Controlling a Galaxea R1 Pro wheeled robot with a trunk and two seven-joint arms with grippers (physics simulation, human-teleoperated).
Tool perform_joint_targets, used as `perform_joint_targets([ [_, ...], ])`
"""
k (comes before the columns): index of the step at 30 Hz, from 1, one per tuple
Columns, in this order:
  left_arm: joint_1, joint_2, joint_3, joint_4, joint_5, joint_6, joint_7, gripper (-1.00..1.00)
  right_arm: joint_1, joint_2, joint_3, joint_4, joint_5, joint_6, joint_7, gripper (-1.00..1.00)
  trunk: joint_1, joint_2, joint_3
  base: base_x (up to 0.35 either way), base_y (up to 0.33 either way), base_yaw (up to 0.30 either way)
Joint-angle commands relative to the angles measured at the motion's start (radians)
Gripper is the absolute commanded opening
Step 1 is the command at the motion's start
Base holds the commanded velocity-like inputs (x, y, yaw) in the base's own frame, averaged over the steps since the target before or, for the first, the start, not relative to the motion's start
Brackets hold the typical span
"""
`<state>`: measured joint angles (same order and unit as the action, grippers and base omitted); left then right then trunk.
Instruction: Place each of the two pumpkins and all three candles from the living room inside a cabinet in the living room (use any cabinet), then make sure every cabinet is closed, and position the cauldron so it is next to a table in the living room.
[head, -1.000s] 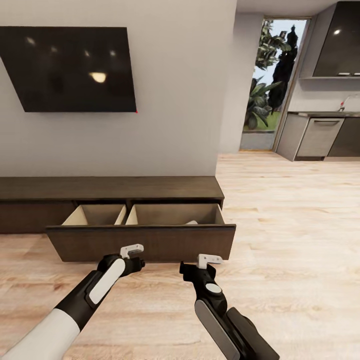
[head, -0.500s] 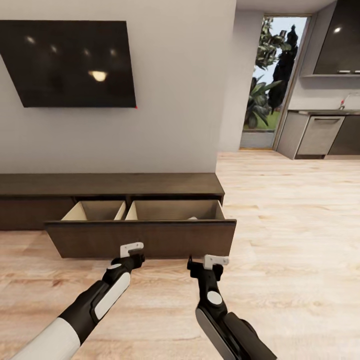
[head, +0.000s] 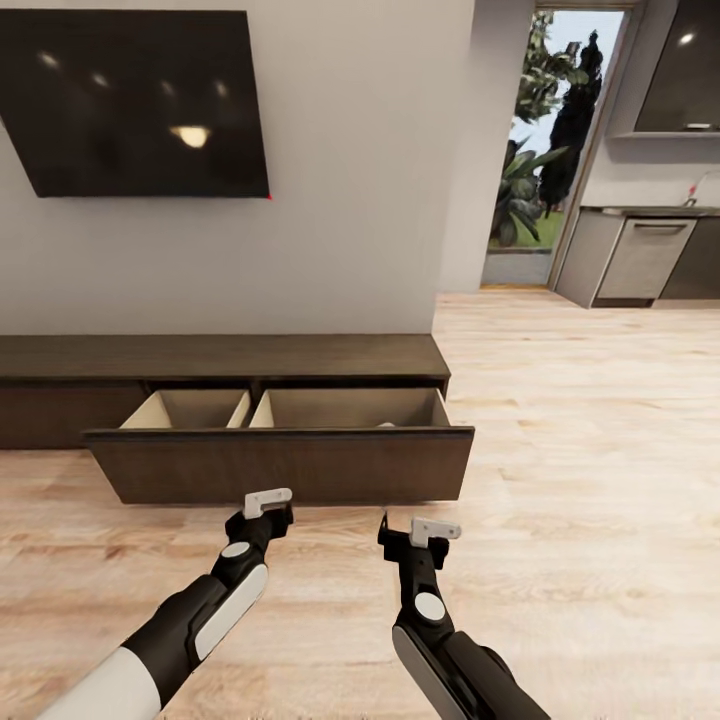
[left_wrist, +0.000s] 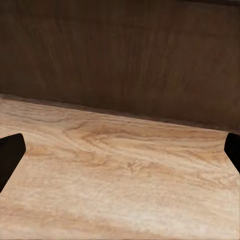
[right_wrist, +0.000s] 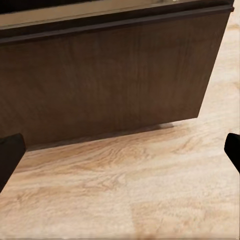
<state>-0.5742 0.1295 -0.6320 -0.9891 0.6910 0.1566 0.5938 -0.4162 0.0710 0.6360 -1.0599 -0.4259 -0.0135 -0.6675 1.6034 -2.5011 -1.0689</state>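
The long, low dark-brown cabinet runs along the wall under the TV. Its wide drawer front is pulled out, and two pale compartments show behind it. A small pale sliver shows in the right compartment, too little to tell what it is. My left gripper and right gripper hang open just short of the drawer front, above the floor, with nothing held. The drawer front is also close ahead between the left gripper's fingers, and between the right gripper's fingers I see its right end. Pumpkins and cauldron are out of view.
A black TV hangs on the wall above the cabinet. Light wood floor stretches away to the right toward a glass door and grey kitchen units at the far right.
The whole picture has shifted, so the camera has moved. Both grippers now sit slightly farther from the drawer front. The drawer stays pulled out and both grippers stay open.
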Motion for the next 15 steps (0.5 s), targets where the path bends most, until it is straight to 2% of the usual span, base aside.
perform_joint_targets([
  [1,-0.001,0.001,-0.005,-0.002,0.003,0.002,0.008,1.00,-0.001,0.000,0.003,-0.001,-0.007,-0.002,-0.006,1.00,0.000,-0.001,-0.005,0.000,0.000,0.000],
  [11,0.003,0.003,-0.005,-0.003,0.002,-0.003,0.013,1.00,-0.001,0.001,0.004,0.026,-0.004,-0.004,-0.006,1.00,0.005,-0.003,-0.044,0.000,0.000,0.000],
  [15,0.004,0.003,-0.005,-0.006,0.001,-0.003,0.012,1.00,-0.001,0.001,0.004,0.028,-0.005,-0.003,-0.004,1.00,0.005,-0.003,-0.044,0.000,0.000,0.000],
])
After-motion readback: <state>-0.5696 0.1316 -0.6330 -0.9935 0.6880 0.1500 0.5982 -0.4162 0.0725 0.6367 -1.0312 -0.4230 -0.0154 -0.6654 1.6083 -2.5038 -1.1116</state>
